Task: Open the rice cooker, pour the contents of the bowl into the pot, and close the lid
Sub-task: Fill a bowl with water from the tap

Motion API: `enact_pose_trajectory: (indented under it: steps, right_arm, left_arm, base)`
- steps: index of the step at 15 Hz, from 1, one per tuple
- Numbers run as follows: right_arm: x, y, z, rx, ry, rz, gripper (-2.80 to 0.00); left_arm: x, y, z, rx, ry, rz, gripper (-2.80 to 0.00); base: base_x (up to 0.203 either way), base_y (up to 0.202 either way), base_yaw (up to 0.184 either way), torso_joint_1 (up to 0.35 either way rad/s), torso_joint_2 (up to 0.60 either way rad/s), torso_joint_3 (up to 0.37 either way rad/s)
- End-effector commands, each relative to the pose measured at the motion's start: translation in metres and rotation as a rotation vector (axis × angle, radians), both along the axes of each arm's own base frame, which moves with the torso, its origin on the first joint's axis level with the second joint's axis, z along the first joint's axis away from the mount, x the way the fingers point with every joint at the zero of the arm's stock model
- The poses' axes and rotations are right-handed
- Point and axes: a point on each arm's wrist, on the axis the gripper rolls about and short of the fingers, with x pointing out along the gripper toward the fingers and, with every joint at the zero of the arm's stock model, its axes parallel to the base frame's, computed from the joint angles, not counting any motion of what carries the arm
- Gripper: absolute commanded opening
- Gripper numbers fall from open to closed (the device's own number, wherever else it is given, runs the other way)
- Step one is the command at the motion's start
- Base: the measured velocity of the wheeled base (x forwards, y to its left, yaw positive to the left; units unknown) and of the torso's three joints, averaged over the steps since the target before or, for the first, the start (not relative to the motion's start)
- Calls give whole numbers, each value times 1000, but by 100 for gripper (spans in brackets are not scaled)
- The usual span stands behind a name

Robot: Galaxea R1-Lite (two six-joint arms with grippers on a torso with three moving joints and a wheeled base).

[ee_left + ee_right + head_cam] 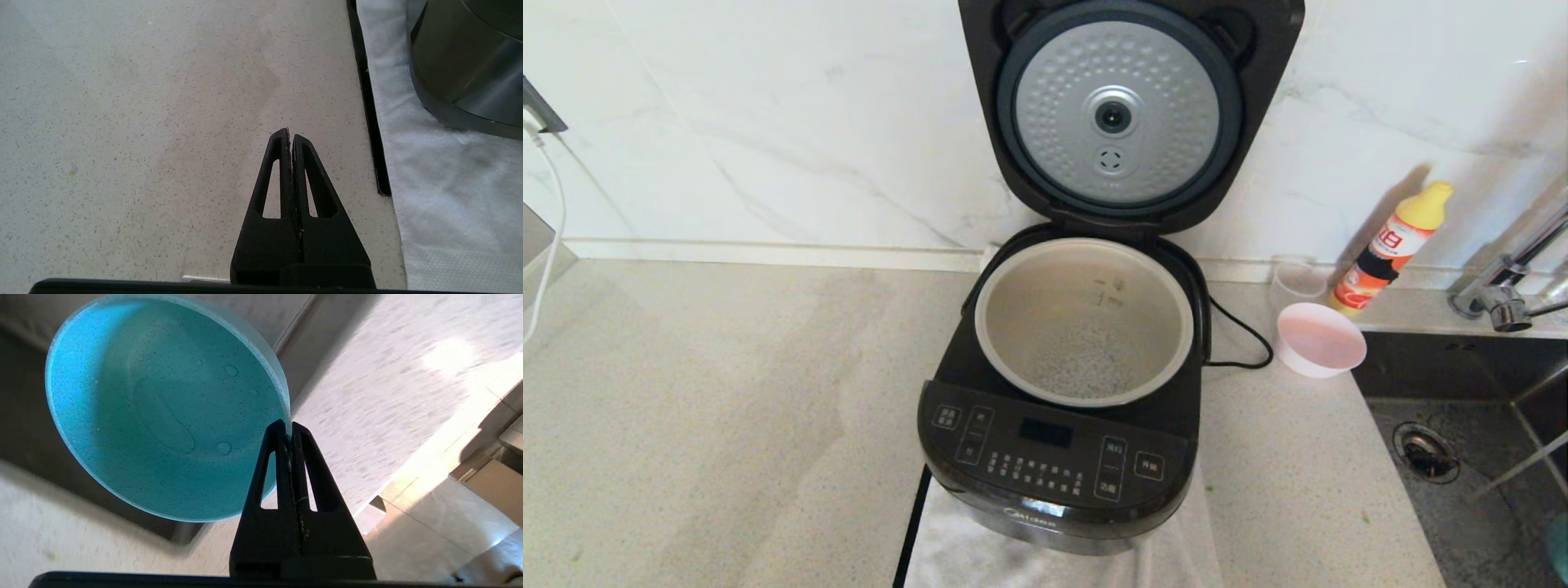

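Note:
The black rice cooker [1054, 457] stands on a white cloth with its lid [1127, 114] swung up, showing the silver dimpled disc. White grains lie in water at the bottom of the pale pot [1013, 327]. A blue bowl [155, 404], holding clear water, is tilted over the sink's edge with my right gripper [289, 430] shut on its rim; only a sliver of this bowl [1560, 545] shows in the head view. My left gripper [290, 132] is shut on nothing, over the counter left of the rice cooker's base [470, 61].
A pink bowl [1319, 339], a clear cup [1297, 282] and an orange bottle [1392, 245] stand right of the cooker. Further right are the tap [1507, 294] and the sink [1462, 474]. The cooker's cord [1241, 335] loops toward the pink bowl.

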Motion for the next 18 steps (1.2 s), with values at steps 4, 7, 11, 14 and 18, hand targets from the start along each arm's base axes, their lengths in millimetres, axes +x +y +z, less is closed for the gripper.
enact_pose_trajectory:
  steps: [4, 7, 11, 14, 18]
  right_arm:
    - [-9, -32, -4, 2, -9, -82, -280]
    - [-5, -49, -12, 19, -2, -91, -280]
    - [6, -66, -24, 40, 1, -78, -280]
    - [16, -74, -30, 54, -6, -74, -280]
    - [37, -75, -33, 70, -24, -61, -280]
  left_arm:
    - [0, 0, 0, 1, 3, 0, -280]
    - [0, 0, 0, 1, 2, 0, -280]
    - [0, 0, 0, 1, 1, 0, -280]
    - [0, 0, 0, 1, 2, 0, -280]
    - [0, 0, 0, 1, 3, 0, -280]
  base:
    - [0, 0, 0, 0, 0, 0]
    - [0, 0, 0, 0, 0, 0]
    - [0, 0, 0, 0, 0, 0]
    - [0, 0, 0, 0, 0, 0]
    - [0, 0, 0, 0, 0, 0]
